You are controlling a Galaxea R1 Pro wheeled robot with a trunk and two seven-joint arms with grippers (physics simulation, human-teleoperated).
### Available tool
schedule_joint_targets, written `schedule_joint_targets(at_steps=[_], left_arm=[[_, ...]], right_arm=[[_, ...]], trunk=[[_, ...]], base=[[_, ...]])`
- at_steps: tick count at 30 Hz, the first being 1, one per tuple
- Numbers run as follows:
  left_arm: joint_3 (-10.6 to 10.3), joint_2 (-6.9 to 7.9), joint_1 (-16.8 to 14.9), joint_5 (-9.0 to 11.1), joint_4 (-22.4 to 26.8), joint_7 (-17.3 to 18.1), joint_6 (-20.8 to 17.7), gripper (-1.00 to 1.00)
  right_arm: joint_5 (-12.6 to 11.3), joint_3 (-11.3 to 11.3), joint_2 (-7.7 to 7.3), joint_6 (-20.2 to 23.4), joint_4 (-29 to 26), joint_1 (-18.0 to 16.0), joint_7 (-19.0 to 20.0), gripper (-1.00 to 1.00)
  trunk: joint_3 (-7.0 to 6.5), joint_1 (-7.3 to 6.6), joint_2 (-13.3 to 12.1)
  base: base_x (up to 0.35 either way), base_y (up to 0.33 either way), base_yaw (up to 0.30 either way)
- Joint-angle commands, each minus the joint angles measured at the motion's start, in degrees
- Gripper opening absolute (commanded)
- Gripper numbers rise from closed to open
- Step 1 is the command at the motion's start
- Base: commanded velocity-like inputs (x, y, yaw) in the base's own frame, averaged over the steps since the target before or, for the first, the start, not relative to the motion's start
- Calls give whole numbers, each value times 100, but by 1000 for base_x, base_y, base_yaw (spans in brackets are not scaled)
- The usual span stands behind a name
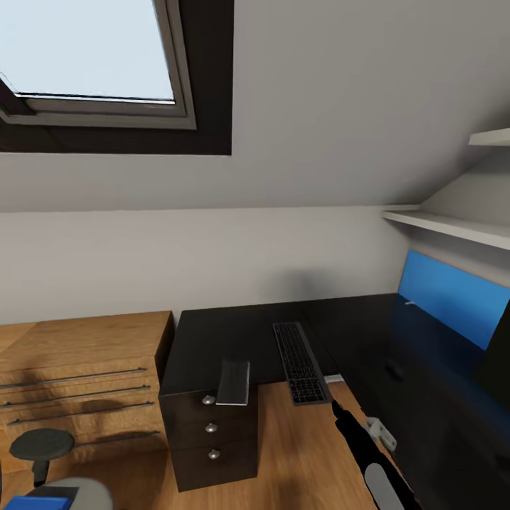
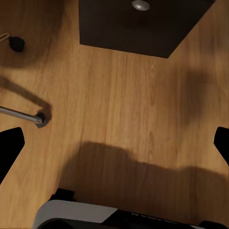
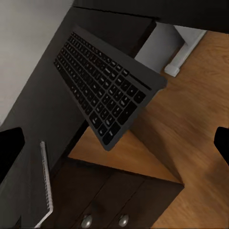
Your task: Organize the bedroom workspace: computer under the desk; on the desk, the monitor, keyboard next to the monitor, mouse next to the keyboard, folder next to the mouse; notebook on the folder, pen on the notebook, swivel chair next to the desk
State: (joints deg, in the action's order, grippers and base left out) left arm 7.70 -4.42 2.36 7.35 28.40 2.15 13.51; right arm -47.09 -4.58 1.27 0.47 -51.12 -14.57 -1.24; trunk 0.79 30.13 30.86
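glossy black desk point(image 1: 234, 340), wood floor point(image 2: 124, 105)

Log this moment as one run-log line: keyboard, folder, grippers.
keyboard: on desk, one end overhanging the edge | folder: on swivel chair | left gripper: open, above floor | right gripper: open, empty

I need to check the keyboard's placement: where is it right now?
In the head view the keyboard lies on the black desk, right of the grey notebook, its near end overhanging the desk's front edge above the wood floor.
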Motion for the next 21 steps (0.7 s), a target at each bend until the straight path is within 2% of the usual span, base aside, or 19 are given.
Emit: schedule_joint_targets(at_steps=[1, 4, 9, 10, 14, 21], left_arm=[[14, -2, 1, 47, 8, 23, 5, 100], [15, -3, -1, 47, 8, 23, 16, 100], [20, -11, -1, 60, 10, 23, 30, 100], [21, -16, -1, 62, 10, 23, 30, 100], [21, -21, 0, 61, 8, 18, 29, 100], [28, -29, 0, 64, 8, -13, 11, 100]], right_arm=[[-82, -12, 2, 27, -36, -2, -8, 100], [-129, -23, -1, 64, -88, -2, 29, 100], [-161, -26, 1, 84, -118, -2, 357, 100], [-149, -17, 1, 83, -117, -2, 596, 100], [-138, -12, -2, 80, -112, -2, 945, 100], [-139, -16, -11, 78, -109, -2, 1137, 100]], trunk=[[8, 4, 8], [8, 4, 8], [8, 4, 8], [26, 26, 48], [98, 114, 209], [224, 268, 489]], base=[[146, 0, 0], [95, 0, 0], [29, 0, 0], [8, 0, 0], [5, 0, 0], [1, 0, 0]])
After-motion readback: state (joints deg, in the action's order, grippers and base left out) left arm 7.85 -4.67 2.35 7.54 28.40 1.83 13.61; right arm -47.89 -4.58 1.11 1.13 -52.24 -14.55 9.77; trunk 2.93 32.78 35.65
